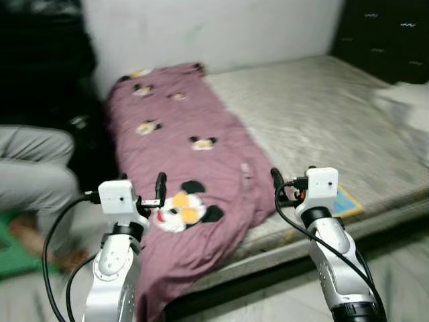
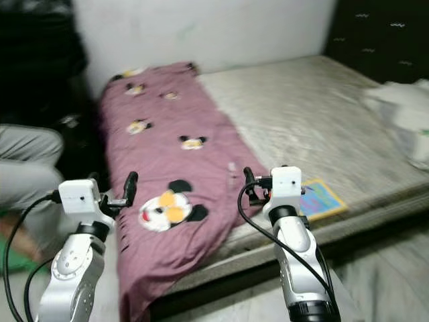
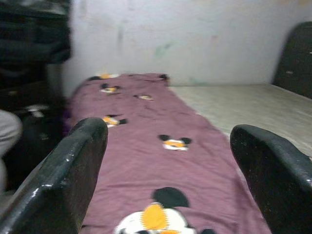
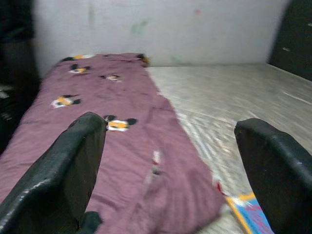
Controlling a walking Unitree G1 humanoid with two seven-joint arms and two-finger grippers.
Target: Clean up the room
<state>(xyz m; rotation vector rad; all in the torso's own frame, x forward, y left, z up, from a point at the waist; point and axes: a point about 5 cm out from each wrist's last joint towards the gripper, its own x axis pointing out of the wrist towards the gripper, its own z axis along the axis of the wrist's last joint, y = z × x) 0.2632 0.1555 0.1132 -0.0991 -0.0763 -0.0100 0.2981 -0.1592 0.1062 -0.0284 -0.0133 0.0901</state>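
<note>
A purple blanket (image 1: 181, 154) printed with cartoon mice lies along the left side of a bare grey mattress (image 1: 322, 114), and its near end hangs over the front edge. My left gripper (image 1: 144, 191) hovers open well above the blanket's near end, by the big mouse print (image 3: 156, 219). My right gripper (image 1: 288, 184) is open over the blanket's right edge, and nothing sits between its fingers (image 4: 63, 170). A blue and yellow booklet (image 1: 348, 200) lies flat on the mattress just right of the right gripper.
A person in grey trousers (image 1: 33, 174) sits close on the left, with a foot near a green stool (image 1: 13, 258). Dark furniture (image 1: 40, 60) fills the left back corner. A white bundle (image 1: 409, 107) sits at the mattress's right edge.
</note>
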